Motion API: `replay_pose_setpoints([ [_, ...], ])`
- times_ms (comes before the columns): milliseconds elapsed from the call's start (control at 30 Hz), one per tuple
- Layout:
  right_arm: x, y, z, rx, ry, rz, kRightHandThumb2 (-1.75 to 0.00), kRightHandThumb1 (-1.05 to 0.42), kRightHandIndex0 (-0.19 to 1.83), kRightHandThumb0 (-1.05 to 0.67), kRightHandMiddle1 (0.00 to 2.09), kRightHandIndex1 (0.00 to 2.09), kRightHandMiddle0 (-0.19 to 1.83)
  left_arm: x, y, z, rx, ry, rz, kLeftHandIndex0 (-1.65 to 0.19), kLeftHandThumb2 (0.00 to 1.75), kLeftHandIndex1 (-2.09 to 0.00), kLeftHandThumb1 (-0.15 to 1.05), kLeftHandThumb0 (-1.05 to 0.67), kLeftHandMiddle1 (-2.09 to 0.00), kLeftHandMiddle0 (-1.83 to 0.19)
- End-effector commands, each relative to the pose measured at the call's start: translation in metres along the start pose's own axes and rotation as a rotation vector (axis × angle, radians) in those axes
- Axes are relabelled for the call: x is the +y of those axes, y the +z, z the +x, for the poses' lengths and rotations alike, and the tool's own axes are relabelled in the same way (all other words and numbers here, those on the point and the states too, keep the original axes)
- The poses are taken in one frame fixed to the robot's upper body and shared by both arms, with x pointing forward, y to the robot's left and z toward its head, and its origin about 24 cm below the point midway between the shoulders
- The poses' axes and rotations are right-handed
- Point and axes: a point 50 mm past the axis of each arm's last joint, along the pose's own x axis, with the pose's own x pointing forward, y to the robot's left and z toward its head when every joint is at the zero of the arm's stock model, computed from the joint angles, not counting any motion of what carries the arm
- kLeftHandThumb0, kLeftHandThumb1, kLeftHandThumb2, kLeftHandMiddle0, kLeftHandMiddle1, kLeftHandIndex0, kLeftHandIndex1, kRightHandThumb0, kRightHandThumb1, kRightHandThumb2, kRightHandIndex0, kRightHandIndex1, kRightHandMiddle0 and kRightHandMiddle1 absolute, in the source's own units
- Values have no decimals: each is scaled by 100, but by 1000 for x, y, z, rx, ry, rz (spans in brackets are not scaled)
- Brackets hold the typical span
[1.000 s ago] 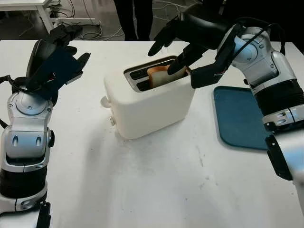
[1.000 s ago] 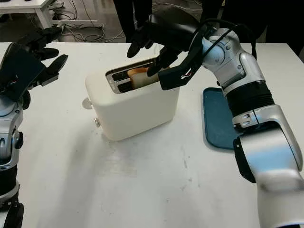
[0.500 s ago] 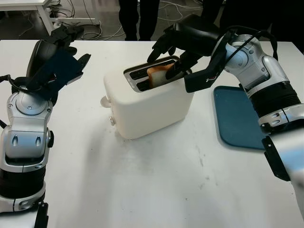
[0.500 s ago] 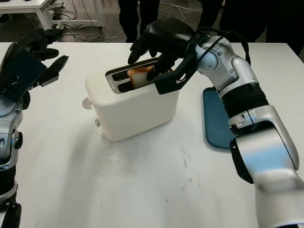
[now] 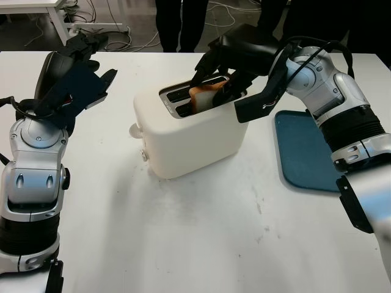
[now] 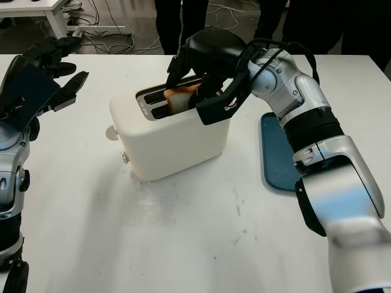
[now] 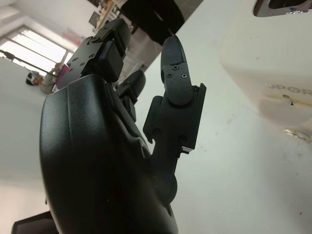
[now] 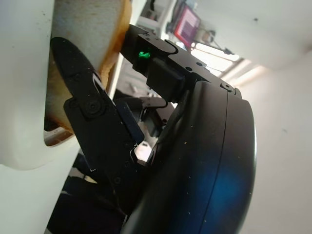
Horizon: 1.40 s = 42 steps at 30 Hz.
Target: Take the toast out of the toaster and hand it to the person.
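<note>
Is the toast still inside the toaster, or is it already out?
Still in: the toast stands partly in a slot of the toaster, with the right hand closed around its top.

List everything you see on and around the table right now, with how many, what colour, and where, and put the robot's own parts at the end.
Boxy cream toaster: one, cream, middle of the table.
Slice of toast: one, golden brown, standing in the toaster's nearer slot, sticking up above it.
Flat teal tray: one, teal, on the table to the right of the toaster.
White table: one, white, carrying the toaster and tray.
People: at least two, dark clothing, standing beyond the far edge of the table.
Cables: several, dark, on the floor beyond the table's far left.
Right hand: one, black, over the toaster, fingers closed around the toast.
Left hand: one, black, open, raised above the table's left side.
</note>
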Motion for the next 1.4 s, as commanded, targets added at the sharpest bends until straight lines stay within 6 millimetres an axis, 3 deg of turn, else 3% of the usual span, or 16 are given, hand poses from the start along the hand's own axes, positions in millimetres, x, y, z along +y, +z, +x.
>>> replay_pose_setpoints([
  [0, 5, -2, -1, 7, 30, 3, 0, -66, 69, -53, 5, 144, 113, 2, 3, 0, -2, 17, 12, -34, 48, -20, 92, -36, -79, -11],
  [333, 8, -4, -3, 20, 57, 46, 0, -67, 82, -51, 7, 103, 117, 3, 4, 1, 3, 18, 7, -35, 47, -19, 92, -36, -79, -11],
  [600, 12, -6, -5, 31, 95, 109, 0, -66, 96, -44, 10, 89, 123, 3, 3, 1, -2, 18, -2, -34, 47, -18, 92, -35, -79, -10],
  [933, 21, -7, -8, 40, 176, 145, 0, -64, 104, -48, 24, 100, 132, 4, 1, 0, -7, 19, 0, -35, 46, -17, 92, -37, -79, -9],
  [1100, 28, -9, -7, 66, 221, 144, 0, -65, 99, -51, 79, 125, 108, 4, 1, 0, -5, 20, 1, -35, 46, -17, 92, -39, -79, -8],
  [1167, 32, -9, -7, 77, 243, 136, 0, -67, 97, -55, 88, 131, 104, 4, 2, 0, -6, 23, 2, -36, 47, -17, 92, -38, -80, -9],
  [1367, 47, -11, -5, 103, 276, 149, -1, -74, 101, -55, 90, 118, 100, 3, 1, -1, -11, 28, -10, -36, 47, -17, 92, -36, -82, -8],
])
